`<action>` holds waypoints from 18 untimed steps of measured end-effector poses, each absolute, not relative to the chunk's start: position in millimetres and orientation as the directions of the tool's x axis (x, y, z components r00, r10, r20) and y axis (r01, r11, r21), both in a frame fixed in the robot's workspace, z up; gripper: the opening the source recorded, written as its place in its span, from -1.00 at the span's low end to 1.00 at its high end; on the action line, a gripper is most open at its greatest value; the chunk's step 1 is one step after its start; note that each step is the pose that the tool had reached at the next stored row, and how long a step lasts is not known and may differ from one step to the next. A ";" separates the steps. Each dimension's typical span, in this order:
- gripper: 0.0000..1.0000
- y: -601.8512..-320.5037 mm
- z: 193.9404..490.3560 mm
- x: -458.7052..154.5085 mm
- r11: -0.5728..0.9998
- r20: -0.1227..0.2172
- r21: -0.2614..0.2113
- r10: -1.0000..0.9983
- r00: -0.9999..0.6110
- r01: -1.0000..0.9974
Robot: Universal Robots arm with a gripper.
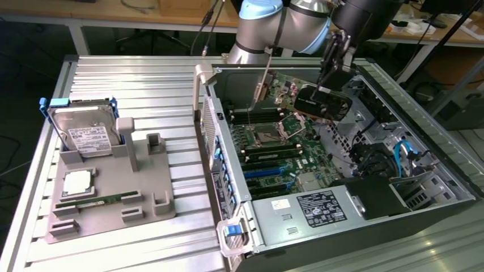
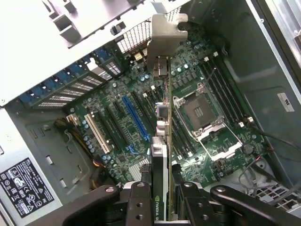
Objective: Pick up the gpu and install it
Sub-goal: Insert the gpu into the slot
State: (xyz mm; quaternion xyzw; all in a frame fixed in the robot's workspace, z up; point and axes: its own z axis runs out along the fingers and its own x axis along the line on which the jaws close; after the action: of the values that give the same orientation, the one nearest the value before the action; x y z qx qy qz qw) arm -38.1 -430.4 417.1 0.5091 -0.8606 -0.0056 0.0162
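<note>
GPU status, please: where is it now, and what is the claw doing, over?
Gripper shut on gpu. Held edge-down over the motherboard inside the open case, not seated. Nothing seen blocking the slots.

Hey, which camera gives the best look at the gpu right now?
The exterior view: the gpu shows its black cooler face and green board above the open case. The wrist view sees it edge-on, clamped in the gripper.

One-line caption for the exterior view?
Gripper holds the gpu over the motherboard inside the open computer case; a hard drive stands in the grey fixture.
</note>
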 end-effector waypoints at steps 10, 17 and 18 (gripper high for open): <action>-0.46 -429.3 417.0 -38.1 0.349 0.022 0.026 -0.937 -0.348 -0.937; -0.46 -429.3 411.0 -38.1 0.224 0.016 0.009 -0.975 -0.224 -0.975; -0.46 -429.3 410.2 -38.1 0.213 0.016 0.009 -0.977 -0.213 -0.977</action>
State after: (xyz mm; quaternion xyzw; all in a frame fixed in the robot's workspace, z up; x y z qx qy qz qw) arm -38.1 -429.3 410.2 0.6273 -0.7787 0.0015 0.0094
